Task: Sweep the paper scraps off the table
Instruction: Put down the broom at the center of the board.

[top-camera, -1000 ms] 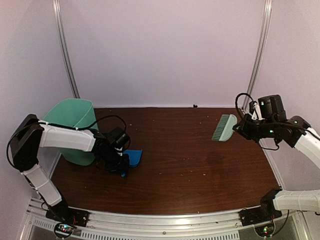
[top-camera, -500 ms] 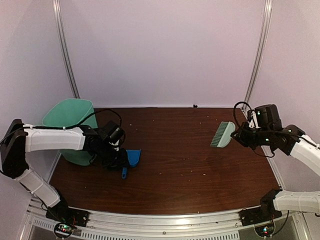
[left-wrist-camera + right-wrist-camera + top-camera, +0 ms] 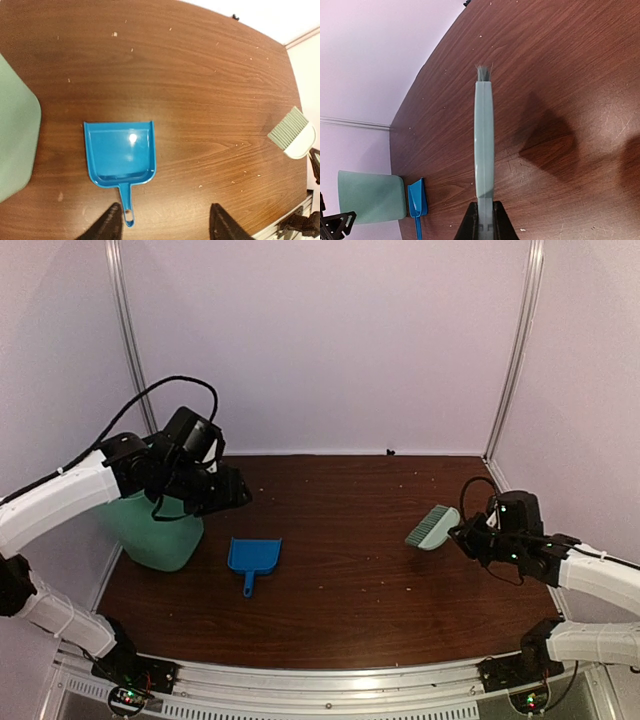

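Note:
The blue dustpan (image 3: 253, 555) lies flat on the dark wood table (image 3: 380, 540), its handle toward the near edge. My left gripper (image 3: 225, 490) hangs open well above it, beside the bin. In the left wrist view the dustpan (image 3: 120, 160) is below, and its handle tip is near my left fingertip (image 3: 111, 225); nothing is between the fingers. My right gripper (image 3: 465, 537) is shut on the handle of the pale green brush (image 3: 433, 527), low over the table's right side. The brush (image 3: 484, 135) points away from the gripper (image 3: 484, 220). The paper scraps are in view as tiny pale specks (image 3: 114, 34) on the wood.
A mint-green bin (image 3: 160, 530) stands at the table's left edge, just left of the dustpan. White walls and metal posts close off the back and sides. The silver frame rail (image 3: 330, 680) runs along the near edge.
My left gripper opened, let go of the dustpan handle and rose back toward the bin; the dustpan stays on the table. My right arm lowered the brush and moved it slightly left.

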Controlling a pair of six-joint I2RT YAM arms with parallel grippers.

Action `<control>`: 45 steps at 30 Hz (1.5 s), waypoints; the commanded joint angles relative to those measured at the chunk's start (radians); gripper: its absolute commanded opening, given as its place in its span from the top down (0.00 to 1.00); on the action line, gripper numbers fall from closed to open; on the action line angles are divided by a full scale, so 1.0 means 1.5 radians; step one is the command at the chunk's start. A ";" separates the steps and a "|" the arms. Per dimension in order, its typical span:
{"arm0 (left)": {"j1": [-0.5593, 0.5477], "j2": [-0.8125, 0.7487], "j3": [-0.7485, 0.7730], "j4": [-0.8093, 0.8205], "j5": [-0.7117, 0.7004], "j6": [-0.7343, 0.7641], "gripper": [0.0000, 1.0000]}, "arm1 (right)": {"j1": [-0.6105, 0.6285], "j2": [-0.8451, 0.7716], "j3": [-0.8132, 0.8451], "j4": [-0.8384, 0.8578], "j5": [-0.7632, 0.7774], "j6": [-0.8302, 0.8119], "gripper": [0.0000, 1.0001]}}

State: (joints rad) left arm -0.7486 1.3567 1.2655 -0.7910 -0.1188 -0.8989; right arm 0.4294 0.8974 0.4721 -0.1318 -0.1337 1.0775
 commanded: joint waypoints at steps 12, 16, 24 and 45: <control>0.001 -0.168 0.024 0.023 -0.102 0.070 0.02 | -0.013 0.181 0.052 0.179 -0.054 -0.019 1.00; 0.001 -0.213 0.001 0.038 -0.113 0.081 0.02 | -0.013 0.206 0.037 0.174 -0.067 -0.031 1.00; 0.001 -0.274 -0.066 0.084 -0.100 0.069 0.02 | -0.014 0.225 0.022 0.060 -0.086 -0.053 0.83; 0.001 -0.273 -0.041 0.097 -0.108 0.094 0.02 | -0.023 0.084 0.223 -0.225 0.036 -0.191 0.06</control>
State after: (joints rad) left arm -0.7486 0.9428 1.1553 -0.7033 -0.2657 -0.7933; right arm 0.4026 1.0630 0.6827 -0.3603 -0.1593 0.8913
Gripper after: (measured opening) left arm 0.976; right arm 0.885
